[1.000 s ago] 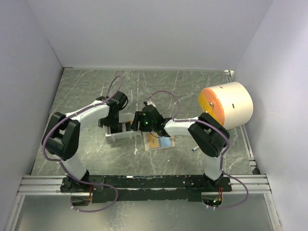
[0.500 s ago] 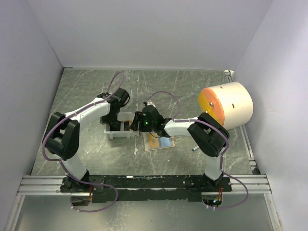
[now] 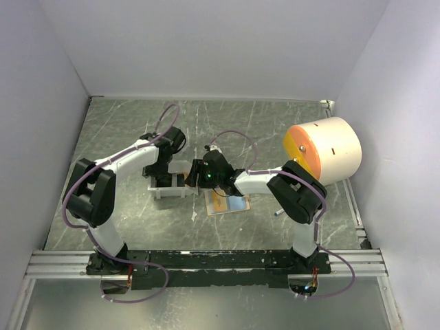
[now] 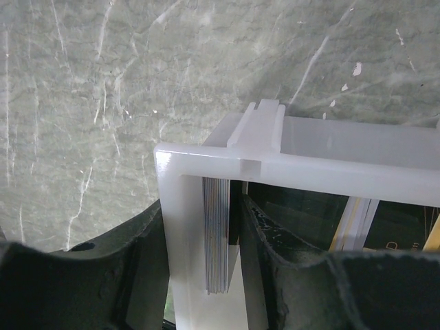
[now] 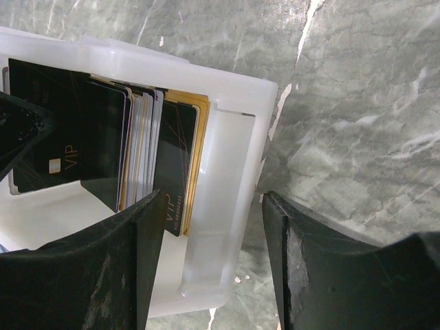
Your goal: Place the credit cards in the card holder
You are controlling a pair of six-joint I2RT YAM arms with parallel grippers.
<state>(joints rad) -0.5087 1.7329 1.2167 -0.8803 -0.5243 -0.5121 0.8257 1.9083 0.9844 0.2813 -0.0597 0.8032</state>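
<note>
Bracketing with the left gripper one end wall of the white tray, with one finger outside the wall and the other inside, and taking in along with the wall a tight stack of the credit cards standing on edge against it; seeming to touch on both sides, yet not showing whether squeezing or merely bracketing

Doing much the same with the right gripper at the opposite end wall, with one finger over the cards inside and the other outside above the table, jaws part way apart; again not showing whether pressing or free

Standing upright in the tray between the two grippers, faces turned toward the tray's ends, with the tray's long axis running from one gripper to the other

Lying flat on the table just beside the tray, toward the arm bases and partly under the right wrist: the card holder

Judging the right arm the nearer to the holder, so probably calling for lifting one card straight up and carrying it a short way toward the bases
</note>
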